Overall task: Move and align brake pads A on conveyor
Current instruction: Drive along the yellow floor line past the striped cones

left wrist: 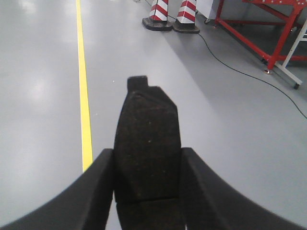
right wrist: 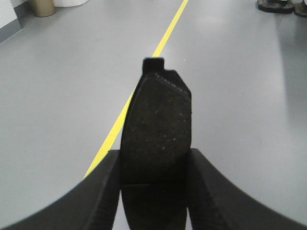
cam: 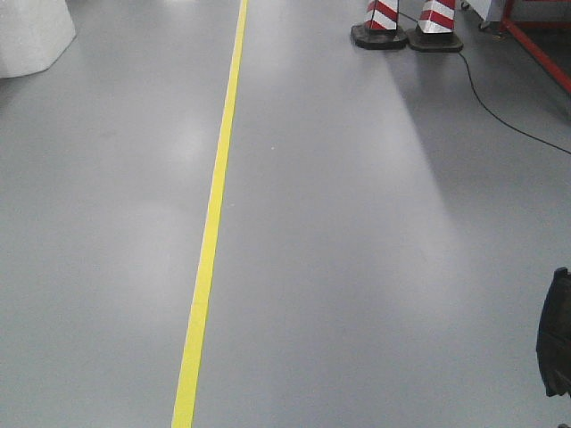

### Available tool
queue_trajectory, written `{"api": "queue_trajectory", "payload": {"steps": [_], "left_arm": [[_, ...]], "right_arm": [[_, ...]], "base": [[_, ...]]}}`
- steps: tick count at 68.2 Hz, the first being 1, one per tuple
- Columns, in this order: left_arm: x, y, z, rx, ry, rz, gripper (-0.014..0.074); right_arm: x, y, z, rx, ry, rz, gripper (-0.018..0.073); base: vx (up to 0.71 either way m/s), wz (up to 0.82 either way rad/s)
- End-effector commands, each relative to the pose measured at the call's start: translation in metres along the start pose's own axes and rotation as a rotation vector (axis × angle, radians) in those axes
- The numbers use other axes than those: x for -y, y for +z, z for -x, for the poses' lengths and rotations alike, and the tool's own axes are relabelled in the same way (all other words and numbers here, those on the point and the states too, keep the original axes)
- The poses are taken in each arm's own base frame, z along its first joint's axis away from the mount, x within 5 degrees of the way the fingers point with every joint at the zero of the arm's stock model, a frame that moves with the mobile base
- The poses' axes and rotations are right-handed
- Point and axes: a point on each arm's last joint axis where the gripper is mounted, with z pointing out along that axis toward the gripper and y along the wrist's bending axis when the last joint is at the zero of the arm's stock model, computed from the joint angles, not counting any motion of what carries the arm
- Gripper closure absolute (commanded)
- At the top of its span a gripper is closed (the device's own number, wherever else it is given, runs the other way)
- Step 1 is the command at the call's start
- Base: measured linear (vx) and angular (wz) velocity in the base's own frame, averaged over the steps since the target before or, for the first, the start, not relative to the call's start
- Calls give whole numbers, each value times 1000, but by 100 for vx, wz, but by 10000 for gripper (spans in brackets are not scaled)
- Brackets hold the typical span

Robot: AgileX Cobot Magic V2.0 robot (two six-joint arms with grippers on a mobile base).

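Note:
My left gripper (left wrist: 147,160) is shut on a dark-grey brake pad (left wrist: 147,129) that juts forward between both fingers, its end tab pointing away and a groove across it near the jaws. In the right wrist view my right gripper (right wrist: 155,160) is likewise shut on a second brake pad (right wrist: 158,120), tab end forward. Both pads hang in the air over the grey floor. The conveyor is out of view. Part of the pad in my right gripper shows at the front view's right edge.
A yellow floor line (cam: 214,214) runs away from me across the grey floor. Two red-and-white striped cones (cam: 406,22) stand far ahead on the right, with a black cable (cam: 500,120) trailing from them. A red steel frame (left wrist: 268,33) stands at the right.

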Motion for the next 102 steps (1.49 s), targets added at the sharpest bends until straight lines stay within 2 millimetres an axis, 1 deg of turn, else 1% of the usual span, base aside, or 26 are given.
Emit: {"api": "queue_trajectory", "payload": {"steps": [1,47,102], "left_arm": [[4,-3,16,105,7,-33,603],[4,-3,16,103,7,-32,603],[4,-3,16,102,7,-31,603]], "right_arm": [[0,-4,17,116,-10,3,545],[0,-4,17,115,-10,3,545],[0,-4,17,109,-10,2,545]], "base": [[48,-7],[49,-3],[58,-1]]}}
